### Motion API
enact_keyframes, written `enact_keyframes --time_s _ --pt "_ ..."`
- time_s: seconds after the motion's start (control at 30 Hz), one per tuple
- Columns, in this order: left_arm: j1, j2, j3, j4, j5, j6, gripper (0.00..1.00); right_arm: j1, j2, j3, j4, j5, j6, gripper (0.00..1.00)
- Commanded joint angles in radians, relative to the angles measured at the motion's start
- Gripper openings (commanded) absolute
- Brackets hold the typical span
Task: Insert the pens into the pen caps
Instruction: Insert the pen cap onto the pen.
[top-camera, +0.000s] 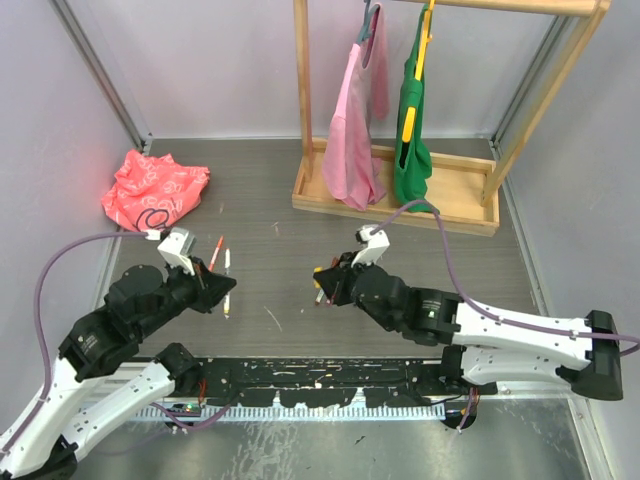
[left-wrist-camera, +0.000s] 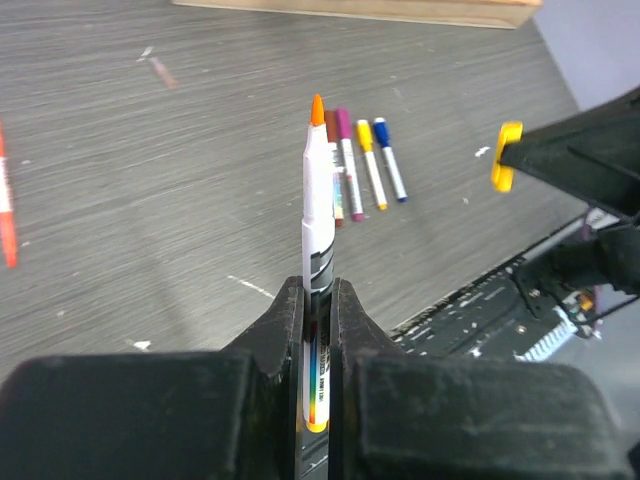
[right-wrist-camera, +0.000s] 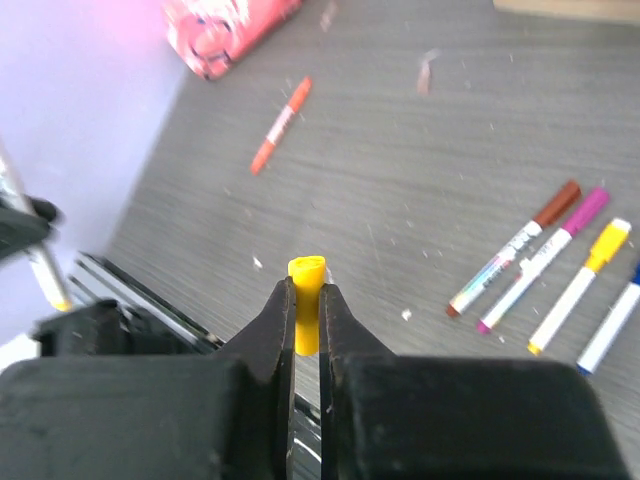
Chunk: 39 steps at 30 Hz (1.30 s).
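My left gripper (left-wrist-camera: 317, 285) (top-camera: 230, 288) is shut on a white pen (left-wrist-camera: 318, 215) with an uncapped orange tip, held crosswise above the table. My right gripper (right-wrist-camera: 306, 285) (top-camera: 320, 278) is shut on a short yellow pen cap (right-wrist-camera: 306, 300), whose closed end points away from the fingers. The cap (left-wrist-camera: 508, 155) hangs to the right of the held pen, apart from it. On the table lie brown (right-wrist-camera: 515, 248), purple (right-wrist-camera: 545, 258), yellow (right-wrist-camera: 580, 285) and blue (right-wrist-camera: 615, 325) capped pens side by side. A red pen (right-wrist-camera: 281, 124) lies apart from them, near the left gripper.
A crumpled pink bag (top-camera: 155, 188) sits at the back left. A wooden rack (top-camera: 395, 195) with a pink and a green garment hanging from it stands at the back. A black rail (top-camera: 320, 375) runs along the near edge between the arm bases.
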Motion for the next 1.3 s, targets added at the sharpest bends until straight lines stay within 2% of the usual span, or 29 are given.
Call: enact_keyframes --time_s 0.0,0.27,0.43,0.77,1.0,1.27 --pt "0.004 0.02 -0.027 0.191 0.146 -0.033 0.0 -0.002 -0.085 -0.038 0.267 0.098 -0.049 0.0" --pt "0.004 0.059 -0.061 0.366 0.248 -0.022 0.0 -0.002 -0.068 -0.07 0.66 -0.025 -0.306 0.0" --pt "0.004 0.025 -0.129 0.483 0.311 0.003 0.0 -0.002 -0.02 -0.119 0.928 -0.096 -0.336 0.02" --pt "0.003 0.029 -0.131 0.563 0.436 0.0 0.0 -0.013 0.001 -0.067 1.01 -0.251 -0.451 0.0" --pt "0.004 0.064 -0.129 0.586 0.581 0.02 0.0 -0.028 -0.03 -0.069 1.033 -0.3 -0.431 0.0" --pt "0.003 0.068 -0.139 0.631 0.643 0.023 0.0 -0.036 -0.05 -0.066 1.008 -0.303 -0.417 0.0"
